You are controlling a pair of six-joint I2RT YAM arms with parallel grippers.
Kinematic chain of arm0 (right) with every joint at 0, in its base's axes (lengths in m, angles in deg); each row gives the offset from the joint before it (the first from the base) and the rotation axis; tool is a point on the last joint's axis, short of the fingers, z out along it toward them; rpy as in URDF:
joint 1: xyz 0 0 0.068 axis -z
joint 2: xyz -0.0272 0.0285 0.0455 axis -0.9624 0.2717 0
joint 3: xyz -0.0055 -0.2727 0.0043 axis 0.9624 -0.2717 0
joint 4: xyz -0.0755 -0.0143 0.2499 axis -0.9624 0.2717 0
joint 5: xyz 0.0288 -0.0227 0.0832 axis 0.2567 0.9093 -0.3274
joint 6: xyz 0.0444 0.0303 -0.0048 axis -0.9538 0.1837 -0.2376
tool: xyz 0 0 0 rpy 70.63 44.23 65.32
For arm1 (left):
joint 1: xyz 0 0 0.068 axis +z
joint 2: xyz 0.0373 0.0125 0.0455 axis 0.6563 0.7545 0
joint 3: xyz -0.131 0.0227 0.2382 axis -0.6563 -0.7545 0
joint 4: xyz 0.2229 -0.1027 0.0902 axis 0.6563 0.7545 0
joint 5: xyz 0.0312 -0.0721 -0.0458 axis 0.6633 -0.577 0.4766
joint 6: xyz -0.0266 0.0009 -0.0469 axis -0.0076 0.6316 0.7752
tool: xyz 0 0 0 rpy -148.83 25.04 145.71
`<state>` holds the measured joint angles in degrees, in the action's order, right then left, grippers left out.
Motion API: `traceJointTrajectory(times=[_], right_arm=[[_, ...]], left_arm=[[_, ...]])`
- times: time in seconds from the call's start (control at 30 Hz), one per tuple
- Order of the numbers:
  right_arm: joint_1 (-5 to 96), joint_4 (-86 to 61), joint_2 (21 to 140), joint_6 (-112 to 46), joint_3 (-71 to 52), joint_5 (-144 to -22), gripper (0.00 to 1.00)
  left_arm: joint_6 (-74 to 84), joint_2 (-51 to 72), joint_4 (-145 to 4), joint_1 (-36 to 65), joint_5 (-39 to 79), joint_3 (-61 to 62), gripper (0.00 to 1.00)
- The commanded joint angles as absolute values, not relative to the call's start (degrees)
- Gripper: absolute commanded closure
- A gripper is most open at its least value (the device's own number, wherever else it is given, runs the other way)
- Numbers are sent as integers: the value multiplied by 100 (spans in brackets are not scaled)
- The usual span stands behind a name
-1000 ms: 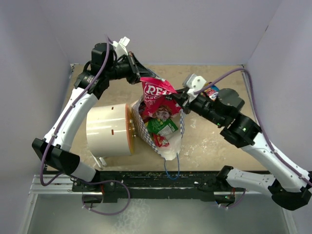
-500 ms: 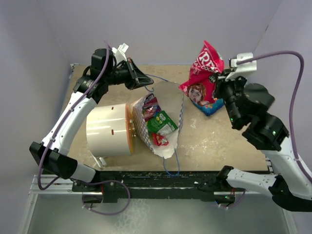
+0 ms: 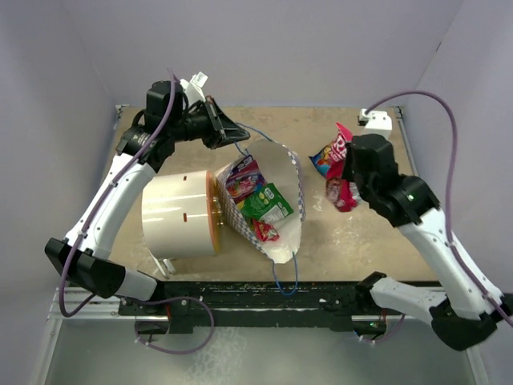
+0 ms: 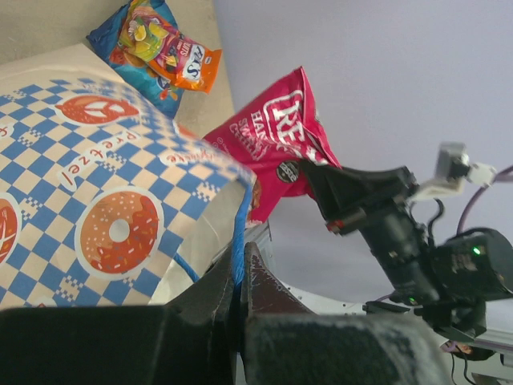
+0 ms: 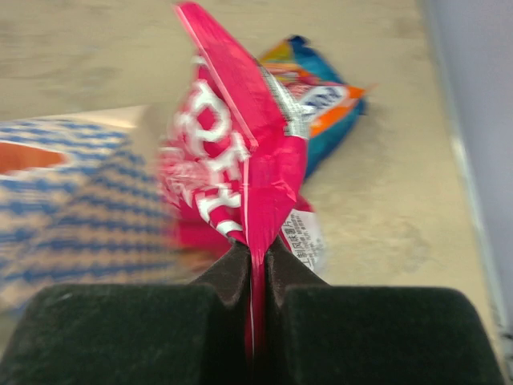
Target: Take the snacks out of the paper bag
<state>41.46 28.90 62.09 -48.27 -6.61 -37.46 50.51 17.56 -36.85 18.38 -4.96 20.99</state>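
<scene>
Right claw point(image 5: 256, 250) pinched tight on the top seam of a pink snack packet point(image 5: 240, 160), out to the right of the paper bag point(image 3: 290, 172).
Left claw point(image 4: 240, 277) is closed on the bag's blue cord handle point(image 4: 238, 228), holding the mouth up. A purple packet point(image 3: 240, 178), a green packet point(image 3: 267, 202) and a red packet point(image 3: 264, 231) lie inside. A blue-and-orange packet point(image 5: 321, 104) lies on the surface point(image 5: 385, 224) just beside the pink one, whose lower end may or may not touch down. These packets look light, crinkly, slick and air-puffed, so a flat crimped seam or corner is likely the surest hold; squeezing the belly risks slipping or crushing. The thin paper bag would likely tear if snagged.
</scene>
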Motion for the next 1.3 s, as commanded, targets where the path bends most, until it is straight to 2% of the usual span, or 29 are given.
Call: traceJointTrajectory(times=[0.0,0.07,0.2,0.3,0.53,0.73,1.03,1.27], right_arm=[[4145,1659,5224,-4807,-495,-5529,100],[4147,1816,5121,-4946,-525,-5651,100],[4146,2709,5237,-5466,-581,-4364,100],[4151,3025,5366,-5872,-822,-3826,100],[4428,2395,5513,-6960,-2234,-4206,100],[5556,1863,5342,-8052,-3701,-5014,100],[7618,830,5978,-7009,-3967,-5587,100],[8195,90,6515,-6180,-3774,-5686,100]], left_arm=[[4923,1618,-3849,1873,-491,2133,100],[4921,1695,-3888,1878,-532,2199,100],[4902,1781,-3911,1878,-578,2311,100],[4881,1794,-3891,1875,-582,2346,100],[4875,1764,-3781,1877,-630,2351,100],[4909,1620,-3763,1874,-635,2227,100],[4869,1625,-3741,1877,-726,2282,100],[4764,1696,-3617,1876,-801,2432,100]])
